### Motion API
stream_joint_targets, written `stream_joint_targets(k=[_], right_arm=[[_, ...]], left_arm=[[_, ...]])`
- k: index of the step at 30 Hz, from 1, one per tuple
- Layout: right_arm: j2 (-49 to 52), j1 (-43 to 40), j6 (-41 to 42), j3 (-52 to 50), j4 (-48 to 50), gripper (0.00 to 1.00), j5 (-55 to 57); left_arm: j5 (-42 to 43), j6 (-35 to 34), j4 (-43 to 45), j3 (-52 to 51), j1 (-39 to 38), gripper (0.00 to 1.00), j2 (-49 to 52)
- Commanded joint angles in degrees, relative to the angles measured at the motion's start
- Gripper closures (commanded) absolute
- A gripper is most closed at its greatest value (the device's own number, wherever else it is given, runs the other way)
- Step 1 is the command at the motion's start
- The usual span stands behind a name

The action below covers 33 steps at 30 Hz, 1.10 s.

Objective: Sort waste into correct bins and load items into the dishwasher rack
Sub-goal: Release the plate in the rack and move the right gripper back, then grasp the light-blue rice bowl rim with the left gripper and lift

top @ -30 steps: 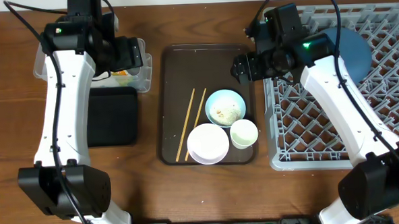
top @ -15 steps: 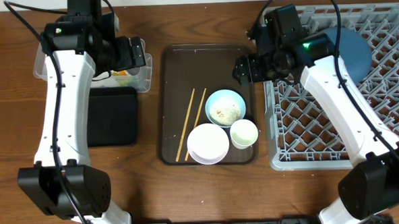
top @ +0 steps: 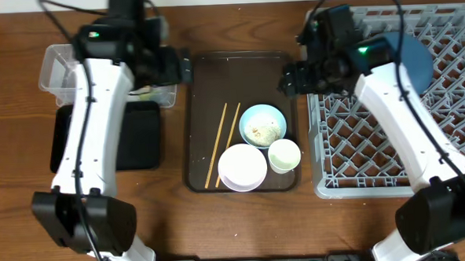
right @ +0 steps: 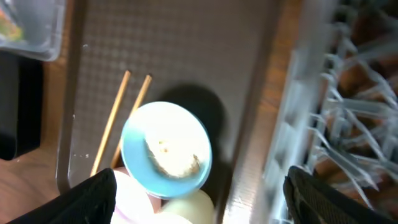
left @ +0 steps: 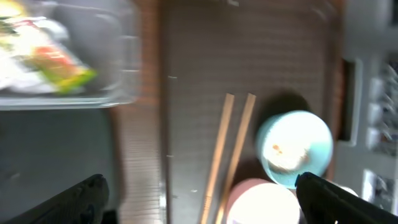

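Note:
The light blue bowl point(top: 262, 125) holds white rice scraps and sits on the brown serving tray point(top: 203, 84) with the white bowl point(top: 243, 167), pale green cup point(top: 284, 155) and chopsticks point(top: 223, 143). The dark blue plate point(top: 414, 59) stands in the grey rack point(top: 398, 131). My left gripper point(top: 175, 68) is open and empty above the tray's left rim. Its wrist view shows the wrapper point(left: 62, 65) in the clear tub point(left: 118, 56), and the chopsticks point(left: 227, 155). My right gripper point(top: 293, 79) is open and empty above the tray's right rim, behind and to the right of the blue bowl point(right: 166, 154).
The clear tub point(top: 60, 63) stands at the far left, with the shallow black tray point(top: 139, 142) just in front of it. The rack's near wall point(right: 298, 124) runs right beside the brown tray. Bare wooden table lies along the front.
My left arm has swung right, from over the clear tub to the brown tray's left rim. My right gripper has shifted slightly right.

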Motion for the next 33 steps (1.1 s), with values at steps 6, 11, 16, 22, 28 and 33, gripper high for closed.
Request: stream_joint_targets(k=[6, 11, 16, 22, 28, 33], right_arm=[[-2.1, -13.9, -0.5, 9.9, -7.2, 0.15, 1.0], [-4.2, -19.7, -0.8, 10.0, -8.9, 0.15, 1.0], [-4.3, -21.2, -1.6, 10.0, -11.1, 0.14, 2.2], [-4.3, -21.0, -2.0, 10.0, -12.3, 0.13, 2.5], [-4.3, -20.9, -2.5, 10.0, -14.2, 0.13, 2.5], [-4.3, -20.8, -2.9, 10.0, -15.0, 0.14, 2.5]], left_arm=[[3.0, -0.9, 7.2, 0.9, -10.7, 0.03, 0.0], [-1.3, -6.8, 10.7, 0.9, -19.0, 0.07, 3.8], [-8.1, -11.3, 12.5, 0.9, -27.4, 0.09, 10.5], [-15.7, -17.2, 14.6, 0.9, -33.1, 0.10, 17.0], [-16.4, -22.9, 17.2, 0.9, -33.8, 0.21, 21.7], [-18.3, -26.1, 19.7, 0.9, -33.7, 0.30, 24.1]])
